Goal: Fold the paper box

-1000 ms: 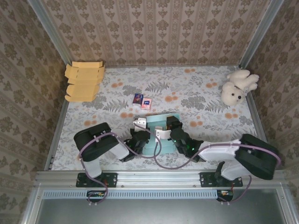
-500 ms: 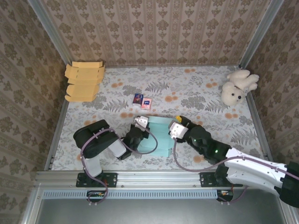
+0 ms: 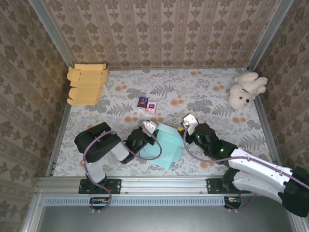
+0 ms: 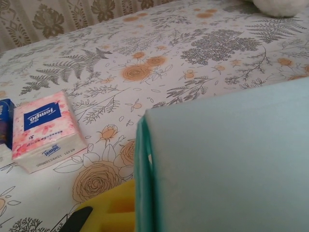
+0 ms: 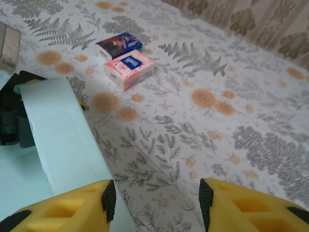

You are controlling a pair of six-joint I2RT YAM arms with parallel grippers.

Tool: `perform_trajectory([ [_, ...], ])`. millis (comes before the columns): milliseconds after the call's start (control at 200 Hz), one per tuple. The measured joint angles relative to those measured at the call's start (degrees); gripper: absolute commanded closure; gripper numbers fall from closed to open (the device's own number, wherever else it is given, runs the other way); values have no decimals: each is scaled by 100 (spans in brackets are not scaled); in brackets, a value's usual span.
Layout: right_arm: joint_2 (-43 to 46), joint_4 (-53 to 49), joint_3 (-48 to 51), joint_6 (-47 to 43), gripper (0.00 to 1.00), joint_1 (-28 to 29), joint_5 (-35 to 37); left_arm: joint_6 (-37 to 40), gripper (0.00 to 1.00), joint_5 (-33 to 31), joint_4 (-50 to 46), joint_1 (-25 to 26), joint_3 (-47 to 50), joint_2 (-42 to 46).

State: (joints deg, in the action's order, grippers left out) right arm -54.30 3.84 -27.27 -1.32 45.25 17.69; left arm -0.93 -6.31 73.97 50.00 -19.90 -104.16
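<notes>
A pale teal paper box (image 3: 163, 147) lies on the flowered bench (image 3: 203, 92), near the front edge and a little left of the middle, sitting at an angle. The left gripper (image 3: 146, 136) is at the box's left far corner, pressed together and pinching one thin wall. In the left wrist view that wall (image 4: 227, 159) stands upright right against the camera, with a yellow finger (image 4: 111, 208) just to its left.

The right gripper (image 3: 183, 126) hovers just beside the box's right far corner, apart from it. In the right wrist view its yellow fingers are spread (image 5: 154, 193), with bare bench between them and a box wall (image 5: 63, 140) at the lower left.

What is inside the box cannot be told.

The left arm is folded low, its forearm reaching right toward the box. The right arm stretches low from the front right corner, slanting left and away.

Beyond the box lie a pink tissue packet (image 3: 151, 107) and a small blue packet (image 3: 142, 102), touching. A stack of flat cardboard (image 3: 87, 84) sits at the far left corner and a cream plush toy (image 3: 246, 89) at the far right.
</notes>
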Motion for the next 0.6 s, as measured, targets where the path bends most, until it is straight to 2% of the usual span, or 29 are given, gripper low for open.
perform_trajectory([
  [285,-492,26,0,313,49,0,-184,20,100,271,-151,-28,-195,-122],
  [390,-702,87,-2,378,49,0,-188,17,91,245,-254,-28,-251,-122],
  [455,-758,188,-11,437,50,-2,-188,15,82,221,-330,-28,-302,-122],
  [600,-879,323,-13,479,50,0,-188,61,79,153,-562,-26,-398,-122],
])
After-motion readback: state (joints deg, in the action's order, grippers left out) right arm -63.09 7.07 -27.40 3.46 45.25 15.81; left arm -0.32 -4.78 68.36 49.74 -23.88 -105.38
